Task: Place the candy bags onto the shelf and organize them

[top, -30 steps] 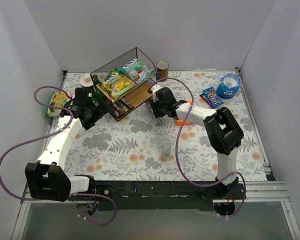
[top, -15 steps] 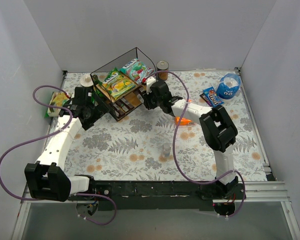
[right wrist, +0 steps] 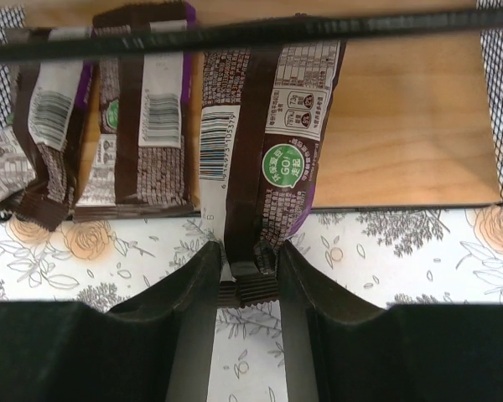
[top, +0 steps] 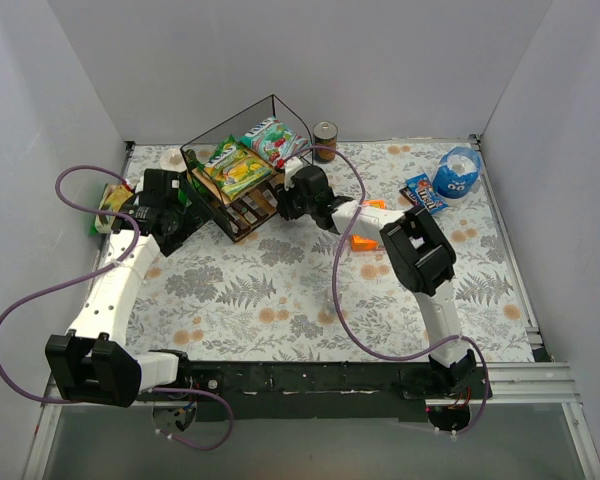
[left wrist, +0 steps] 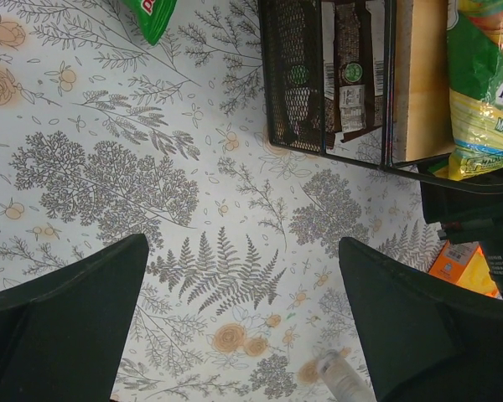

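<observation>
**a:** from above, how far along is it?

**b:** well along, i'd judge. the shelf [top: 208, 190] stands at the back left of the worktop [top: 280, 290]. a green-yellow bag [top: 235, 168] and a teal-white bag [top: 272, 140] lie on its upper board. left to do: a small blue pack [top: 423, 193] lies on the worktop just beside the round blue pouch [top: 457, 172], and a green bag [top: 115, 205] lies at the far left edge. the right pincer [top: 283, 200] is at the lower board's right end, and the left pincer [top: 188, 222] is beside the shelf's other end.

**a:** and the left wrist view?

**b:** the left pincer is released, fingers spread wide over patterned worktop, nothing between them. the shelf fills the upper right corner.

**a:** right wrist?

**b:** the right pincer is clenched on the crimped end of a dark brown wrapper [right wrist: 264, 126]. it is flat and glossy, printed back up, with a barcode and a round green mark. most of it lies on the lower board, while the held end overhangs the edge. two more wrappers [right wrist: 142, 109] lie side by side to its left, one edged in purple. the board's right half is bare, so there's room yet.
</observation>
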Motion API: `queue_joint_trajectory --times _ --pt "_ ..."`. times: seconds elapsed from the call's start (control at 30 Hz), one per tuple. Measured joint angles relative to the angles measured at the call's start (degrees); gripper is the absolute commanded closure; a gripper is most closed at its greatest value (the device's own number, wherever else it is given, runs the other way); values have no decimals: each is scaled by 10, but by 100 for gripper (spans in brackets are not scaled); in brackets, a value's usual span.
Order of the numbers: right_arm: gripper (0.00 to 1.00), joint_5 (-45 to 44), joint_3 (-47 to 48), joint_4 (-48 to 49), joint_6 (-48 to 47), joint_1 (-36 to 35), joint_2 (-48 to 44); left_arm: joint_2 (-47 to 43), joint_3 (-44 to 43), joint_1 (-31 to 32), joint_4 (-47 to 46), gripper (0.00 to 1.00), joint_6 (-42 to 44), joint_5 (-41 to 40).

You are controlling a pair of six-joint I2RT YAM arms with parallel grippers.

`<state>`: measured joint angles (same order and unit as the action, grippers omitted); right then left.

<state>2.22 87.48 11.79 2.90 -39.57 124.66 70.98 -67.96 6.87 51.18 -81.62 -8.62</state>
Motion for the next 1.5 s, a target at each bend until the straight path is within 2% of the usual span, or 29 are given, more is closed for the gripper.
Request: queue_joint_trajectory --times 0.1,0.37,0.7,0.87,1.13,1.5 --pt "60 2 10 12 0 -1 9 0 0 0 5 2 -2 0" --pt "38 3 33 39 10 -5 36 0 -8 0 25 2 -6 -5" --pt "36 -39 32 51 35 -15 36 -3 -10 0 31 2 -7 -10" --pt "37 -66 -16 46 82 -12 9 -10 -10 0 31 2 -7 -10" --pt "33 -56 -99 42 245 13 -51 -24 -6 0 28 2 -7 -8" --pt "35 50 -124 83 517 50 -40 -26 -2 0 28 2 -7 -6"
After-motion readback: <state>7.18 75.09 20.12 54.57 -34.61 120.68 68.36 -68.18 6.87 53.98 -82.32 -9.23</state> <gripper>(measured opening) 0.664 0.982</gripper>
